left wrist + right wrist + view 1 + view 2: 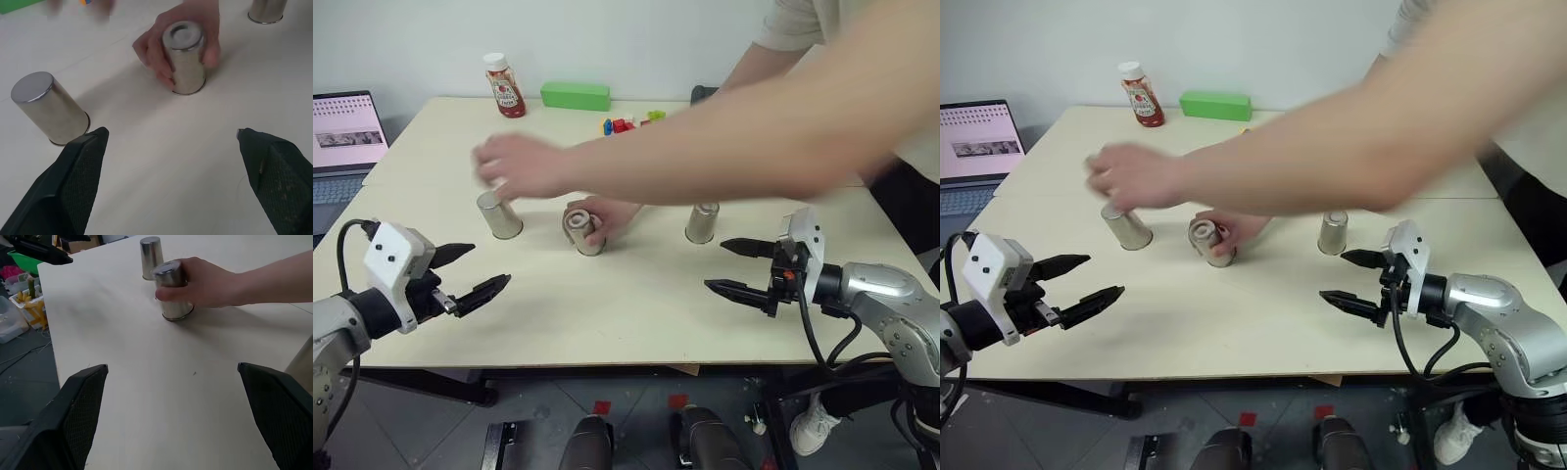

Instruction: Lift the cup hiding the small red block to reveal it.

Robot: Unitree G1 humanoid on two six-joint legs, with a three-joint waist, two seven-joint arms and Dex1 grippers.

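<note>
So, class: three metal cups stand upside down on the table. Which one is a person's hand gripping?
The middle cup: a hand wraps around it. The left cup and the right cup stand free of that hand.

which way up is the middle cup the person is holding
Upside down: the middle cup stands mouth-down on the table, closed base facing up, the person's hand around it.

- The person's forearm (744, 127) crosses the table (607, 304) — it covers part of the far edge and of the cluster of coloured bricks (625, 124).
- The person's upper hand (514, 166) is motion-blurred; it isn't touching the left cup (498, 214).
- The middle cup (581, 227) is partly wrapped by the person's other hand (607, 215).
- The laptop (342, 147) is cut off by the picture's edge.
- The small red block is hidden — which cup covers it can't be told.
</note>
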